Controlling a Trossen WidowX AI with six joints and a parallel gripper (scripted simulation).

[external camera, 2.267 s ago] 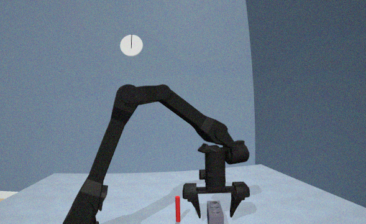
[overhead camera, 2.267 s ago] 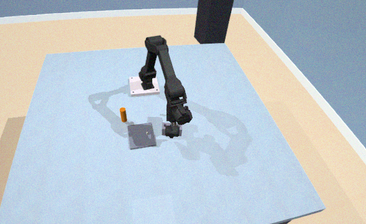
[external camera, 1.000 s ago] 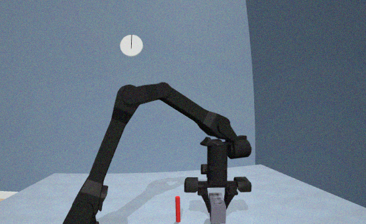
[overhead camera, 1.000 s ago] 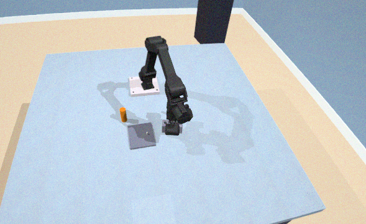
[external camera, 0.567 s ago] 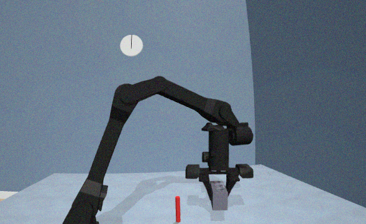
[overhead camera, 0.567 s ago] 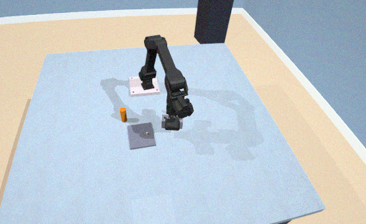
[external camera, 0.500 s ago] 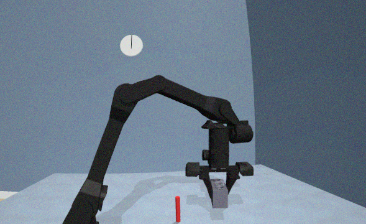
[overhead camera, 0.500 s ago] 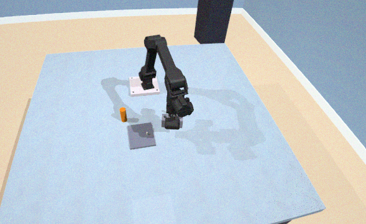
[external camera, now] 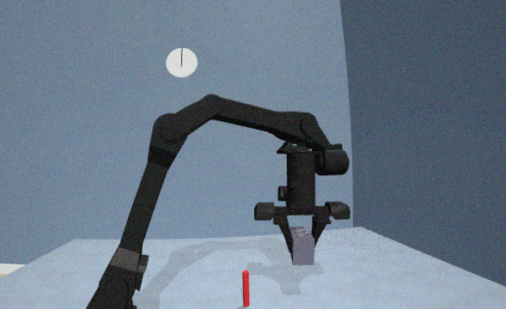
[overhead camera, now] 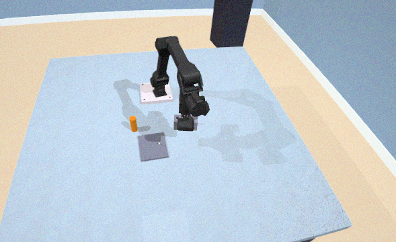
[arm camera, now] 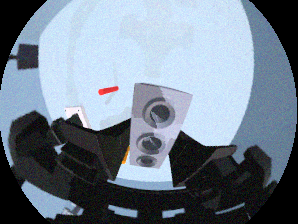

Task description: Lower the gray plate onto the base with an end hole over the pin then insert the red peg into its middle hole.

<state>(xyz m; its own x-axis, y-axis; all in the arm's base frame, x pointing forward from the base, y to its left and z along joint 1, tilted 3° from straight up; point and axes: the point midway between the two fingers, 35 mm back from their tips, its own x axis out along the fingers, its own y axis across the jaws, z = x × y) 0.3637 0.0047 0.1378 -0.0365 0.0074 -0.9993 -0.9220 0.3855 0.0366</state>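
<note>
My gripper (overhead camera: 185,124) (external camera: 302,240) (arm camera: 151,121) is shut on the gray plate (overhead camera: 176,124) (external camera: 303,255) (arm camera: 144,95), a block with three holes in a row along its top. It holds the plate above the table, to the right of the base in the top view. The base (overhead camera: 148,152) is a dark gray square lying flat, with a small pale pin (overhead camera: 159,143) standing on it. The red peg (external camera: 246,289) (arm camera: 108,90) stands upright on the table, apart from the gripper. The peg is not visible in the top view, and the base is not visible in the wrist view.
An orange cylinder (overhead camera: 133,124) (arm camera: 125,155) stands close to the base, behind and left of it in the top view. The arm's white mounting plate (overhead camera: 146,98) (arm camera: 74,113) lies farther back on the pale blue table (overhead camera: 83,188). Dark blocks stand beyond the table.
</note>
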